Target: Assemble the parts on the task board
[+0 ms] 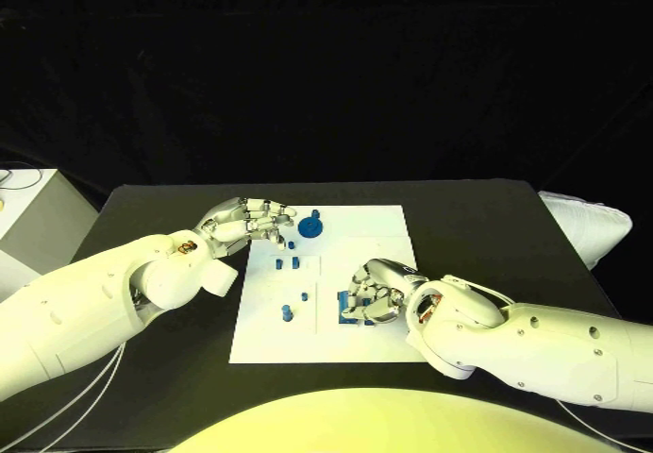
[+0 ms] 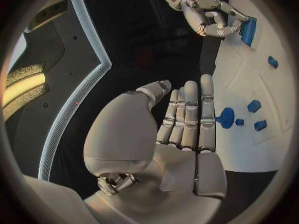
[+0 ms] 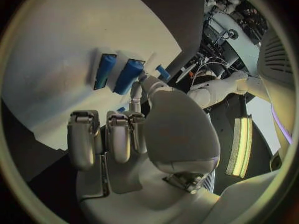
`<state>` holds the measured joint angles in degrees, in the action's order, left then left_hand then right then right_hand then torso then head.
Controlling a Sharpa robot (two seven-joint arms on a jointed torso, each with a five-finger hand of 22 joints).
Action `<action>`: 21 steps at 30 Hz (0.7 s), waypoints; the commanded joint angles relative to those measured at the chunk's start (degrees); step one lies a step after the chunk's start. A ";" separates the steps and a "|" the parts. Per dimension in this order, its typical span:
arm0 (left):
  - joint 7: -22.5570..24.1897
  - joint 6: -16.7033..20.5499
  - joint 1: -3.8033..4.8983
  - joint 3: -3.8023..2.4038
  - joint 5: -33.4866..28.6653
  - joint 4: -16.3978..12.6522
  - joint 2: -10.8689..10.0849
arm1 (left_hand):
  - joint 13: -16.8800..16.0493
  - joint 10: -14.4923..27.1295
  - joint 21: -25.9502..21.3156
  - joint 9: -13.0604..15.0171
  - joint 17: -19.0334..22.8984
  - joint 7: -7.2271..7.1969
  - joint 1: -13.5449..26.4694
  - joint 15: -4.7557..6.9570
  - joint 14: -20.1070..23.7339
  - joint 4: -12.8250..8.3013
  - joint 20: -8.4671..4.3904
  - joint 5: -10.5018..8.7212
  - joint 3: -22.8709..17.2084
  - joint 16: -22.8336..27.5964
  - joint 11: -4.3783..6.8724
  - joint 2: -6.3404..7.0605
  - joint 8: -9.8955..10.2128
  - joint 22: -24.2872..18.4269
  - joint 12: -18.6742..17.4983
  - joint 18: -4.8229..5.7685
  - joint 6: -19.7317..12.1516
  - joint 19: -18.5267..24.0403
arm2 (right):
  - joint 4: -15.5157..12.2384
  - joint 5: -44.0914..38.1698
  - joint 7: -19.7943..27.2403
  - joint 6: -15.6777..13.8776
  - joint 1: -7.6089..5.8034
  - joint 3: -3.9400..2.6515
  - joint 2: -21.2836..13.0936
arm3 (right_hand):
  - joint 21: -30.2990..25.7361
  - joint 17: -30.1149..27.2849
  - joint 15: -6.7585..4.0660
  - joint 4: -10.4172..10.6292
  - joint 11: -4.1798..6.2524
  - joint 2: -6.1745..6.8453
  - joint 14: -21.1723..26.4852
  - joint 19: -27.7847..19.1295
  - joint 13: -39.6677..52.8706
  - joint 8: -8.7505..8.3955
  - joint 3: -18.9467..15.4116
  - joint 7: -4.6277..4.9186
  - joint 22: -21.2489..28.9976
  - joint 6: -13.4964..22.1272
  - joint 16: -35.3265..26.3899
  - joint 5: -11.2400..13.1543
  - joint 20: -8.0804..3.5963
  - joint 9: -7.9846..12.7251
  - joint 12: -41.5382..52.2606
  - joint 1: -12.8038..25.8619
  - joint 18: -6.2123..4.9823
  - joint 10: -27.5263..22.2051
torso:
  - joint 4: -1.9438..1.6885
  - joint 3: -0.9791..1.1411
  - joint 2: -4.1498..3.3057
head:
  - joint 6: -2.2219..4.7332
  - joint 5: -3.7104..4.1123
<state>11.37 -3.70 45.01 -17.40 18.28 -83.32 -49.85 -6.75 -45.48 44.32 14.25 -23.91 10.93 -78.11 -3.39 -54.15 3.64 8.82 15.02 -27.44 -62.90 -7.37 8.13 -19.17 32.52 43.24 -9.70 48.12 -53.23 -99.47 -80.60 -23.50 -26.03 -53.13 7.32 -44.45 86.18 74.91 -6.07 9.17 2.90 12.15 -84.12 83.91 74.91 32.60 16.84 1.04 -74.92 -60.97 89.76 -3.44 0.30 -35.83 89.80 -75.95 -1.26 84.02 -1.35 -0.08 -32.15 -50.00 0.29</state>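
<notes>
Your left hand (image 1: 252,224) flat, fingers together, empty, at the task board's (image 1: 375,222) far-left edge beside the round blue part (image 1: 310,227), your right hand (image 1: 377,291) curled over the near blue blocks (image 3: 118,72), grip unclear, wrist view alone shows them side by side.

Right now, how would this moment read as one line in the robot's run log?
left hand: open, beside round blue part | right hand: fingers on blue blocks | task board: unfinished

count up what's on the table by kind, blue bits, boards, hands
board: 1
blue parts: 8 in sight; more may hide under the right hand
hands: 2, the right hand and the left hand
total: 11 in sight
</notes>
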 commanded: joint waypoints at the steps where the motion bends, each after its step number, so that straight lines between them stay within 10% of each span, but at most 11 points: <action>1: 0.37 -0.96 -0.07 -0.05 -0.38 -0.13 0.08 | 0.06 0.24 -0.35 -0.10 -0.10 0.21 0.00 -0.20 0.06 0.39 0.02 0.11 0.01 0.26 -0.21 -0.42 -0.34 -0.06 -0.17 -0.83 0.01 -0.53 | 0.24 -3.60 -1.11 1.29 0.16 0.02 0.25 | 0.19 15.09 -0.37 -0.33 0.37 -0.21 -5.88 5.48 15.09 0.37 0.08 -0.52 -14.18 0.06 0.24 0.37 -0.50 -0.10 0.20 -0.64 0.58 5.98 | -0.01 0.03 -0.04 | 0.00 0.00; 21: 0.32 -1.03 -0.07 -0.05 -0.37 -0.08 0.17 | 0.08 0.26 -0.50 -0.16 -0.12 0.21 -0.11 -0.19 0.08 0.46 0.02 0.10 0.00 0.26 -0.21 -0.42 -0.36 -0.19 -0.14 -0.83 -0.06 -0.63 | 1.32 -7.44 -0.45 -2.19 0.46 0.01 0.43 | 0.54 15.09 -0.47 0.08 0.43 -0.76 -5.88 5.54 15.09 0.75 1.29 -0.52 -14.27 0.40 0.24 0.58 -0.68 -0.39 0.20 -1.33 0.65 5.98 | 0.01 -0.03 0.05 | 0.00 -0.10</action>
<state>11.35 -3.76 45.01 -17.40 18.28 -83.30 -49.80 -6.76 -45.48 44.03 14.14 -23.99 10.93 -78.11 -3.39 -54.15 3.64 8.82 15.02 -27.44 -62.90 -7.37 8.13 -19.17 32.38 43.24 -9.70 48.12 -53.66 -98.35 -86.68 -24.28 -27.22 -52.86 7.22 -43.75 86.63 74.91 -6.27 8.93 2.90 11.24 -83.91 84.11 74.95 33.04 18.07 0.84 -74.90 -60.76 89.76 -2.96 0.11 -36.18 89.80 -77.33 -1.26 84.01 -1.33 -0.09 -32.12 -50.00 0.19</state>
